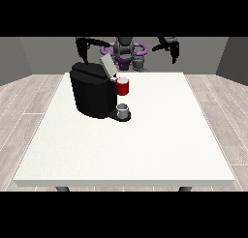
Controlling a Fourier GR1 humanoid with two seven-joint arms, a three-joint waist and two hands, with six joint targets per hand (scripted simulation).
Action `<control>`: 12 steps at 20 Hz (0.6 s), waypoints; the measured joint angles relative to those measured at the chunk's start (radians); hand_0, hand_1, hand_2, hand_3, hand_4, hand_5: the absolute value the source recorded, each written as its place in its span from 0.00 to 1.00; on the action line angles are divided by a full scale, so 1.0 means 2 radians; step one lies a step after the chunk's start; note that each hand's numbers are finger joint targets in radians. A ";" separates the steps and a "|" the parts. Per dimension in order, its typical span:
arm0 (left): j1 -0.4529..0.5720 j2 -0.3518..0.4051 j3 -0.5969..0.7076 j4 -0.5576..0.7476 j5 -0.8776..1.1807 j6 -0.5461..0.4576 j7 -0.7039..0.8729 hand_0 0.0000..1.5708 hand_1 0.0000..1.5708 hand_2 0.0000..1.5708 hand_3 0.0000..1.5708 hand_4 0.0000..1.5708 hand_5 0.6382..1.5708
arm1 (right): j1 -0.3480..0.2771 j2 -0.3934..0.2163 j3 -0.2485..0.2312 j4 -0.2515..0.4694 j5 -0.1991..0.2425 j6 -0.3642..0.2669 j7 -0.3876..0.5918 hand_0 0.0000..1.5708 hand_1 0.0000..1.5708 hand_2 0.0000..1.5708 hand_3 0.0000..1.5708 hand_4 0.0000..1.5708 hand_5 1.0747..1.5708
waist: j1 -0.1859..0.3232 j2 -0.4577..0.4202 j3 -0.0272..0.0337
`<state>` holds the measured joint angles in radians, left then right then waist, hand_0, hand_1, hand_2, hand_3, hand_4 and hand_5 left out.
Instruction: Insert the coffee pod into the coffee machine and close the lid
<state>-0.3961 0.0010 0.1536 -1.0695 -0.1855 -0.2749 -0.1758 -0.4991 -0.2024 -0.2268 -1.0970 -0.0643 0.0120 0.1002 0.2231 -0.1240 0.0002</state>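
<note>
We are looking across the white table (145, 150) toward the robot (124, 51), which is standing at the far edge with both arms raised and spread. The hand at the view's left (81, 47) is hanging with its fingers pointing down, just above and slightly behind the black coffee machine (92, 94); we cannot tell whether those fingers are curling or lying straight, and we are seeing nothing held in them. The hand at the view's right (173, 49) is hovering well apart from the machine, out past the table's far edge, fingers also pointing down, and again we cannot tell whether it is released or clenched. Below the left-side hand and a little toward the other hand, the machine's grey lid (107, 66) is standing tilted up, so the machine is sitting open. Just beside the lid's lower end, the red brew head (123, 87) is jutting out from the machine's front; whether the coffee pod is resting in it we cannot make out. Directly beneath that head, a small grey cup (123, 109) is sitting on the machine's dark base (120, 117), nearer to us than either hand.
</note>
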 measured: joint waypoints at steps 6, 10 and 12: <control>0.028 0.003 -0.009 -0.075 0.019 0.005 0.027 0.00 0.00 0.00 0.00 0.24 1.00 | -0.022 0.001 0.011 0.025 0.003 0.006 -0.009 0.00 0.00 0.00 0.00 0.00 1.00 | -0.008 0.026 0.0001; 0.053 0.011 -0.015 -0.113 0.027 0.001 0.032 0.00 0.00 0.00 0.00 0.24 1.00 | -0.044 0.009 0.022 0.035 0.009 0.001 -0.012 0.00 0.00 0.00 0.00 0.00 1.00 | -0.010 0.040 0.0000; 0.060 0.018 -0.010 -0.125 0.033 0.002 0.036 0.00 0.00 0.00 0.00 0.23 1.00 | -0.046 0.015 0.032 0.035 0.012 0.003 -0.018 0.00 0.00 0.00 0.00 0.00 1.00 | -0.020 0.046 -0.0001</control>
<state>-0.2766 0.0369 0.1343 -1.3194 -0.1197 -0.2701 -0.1030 -0.5908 -0.1715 -0.1630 -1.0268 -0.0400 0.0182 0.0647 0.1825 -0.0330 0.0000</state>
